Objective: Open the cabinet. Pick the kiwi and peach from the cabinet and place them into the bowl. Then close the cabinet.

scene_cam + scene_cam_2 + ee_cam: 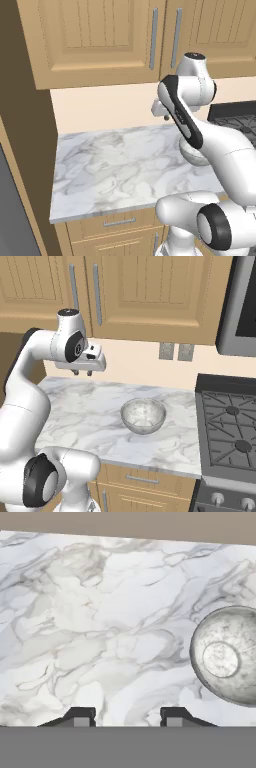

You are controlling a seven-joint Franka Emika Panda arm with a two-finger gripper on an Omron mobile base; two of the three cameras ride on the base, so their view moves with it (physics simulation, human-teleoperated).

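Observation:
The cabinet (100, 35) (150, 291) hangs above the counter with both doors shut, its two long silver handles (153, 39) side by side at the middle seam. The kiwi and the peach are out of view. The grey speckled bowl (143, 416) (227, 657) stands empty on the marble counter, partly hidden behind my arm in the left base view (192, 155). My gripper (82, 373) (161, 116) (126, 717) hangs below the cabinet, pointing down at the counter to the left of the bowl. It is open, with nothing between its fingers.
A gas stove (232, 426) adjoins the counter on the right, with a microwave (242, 306) above it. Two wall outlets (175, 351) sit on the backsplash. Drawers (120, 221) run under the marble counter (115, 165). A tall brown panel (20, 150) closes the left side.

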